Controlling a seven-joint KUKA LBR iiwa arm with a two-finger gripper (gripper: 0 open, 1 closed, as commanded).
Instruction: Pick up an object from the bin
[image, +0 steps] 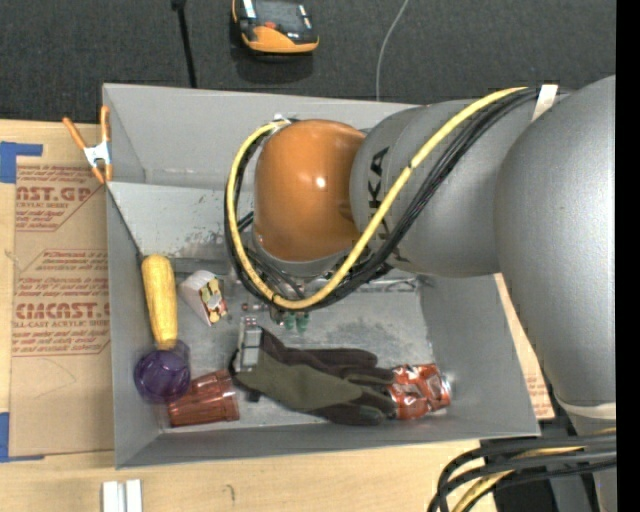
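My gripper (248, 347) pokes out under the wrist, low in the bin near its front wall. It sits at the left end of a dark olive glove (315, 383) that lies flat along the front. Whether it touches the glove I cannot tell. A red translucent cup (203, 401) lies on its side just left of the glove. A small white box (207, 297) with a printed label sits a little up and left of the gripper.
A yellow cylinder (158, 298) lies along the left wall, with a purple round thing (160, 373) below it. A crushed red can (421, 390) rests at the glove's right end. The arm and its orange cover hide the middle and right of the bin.
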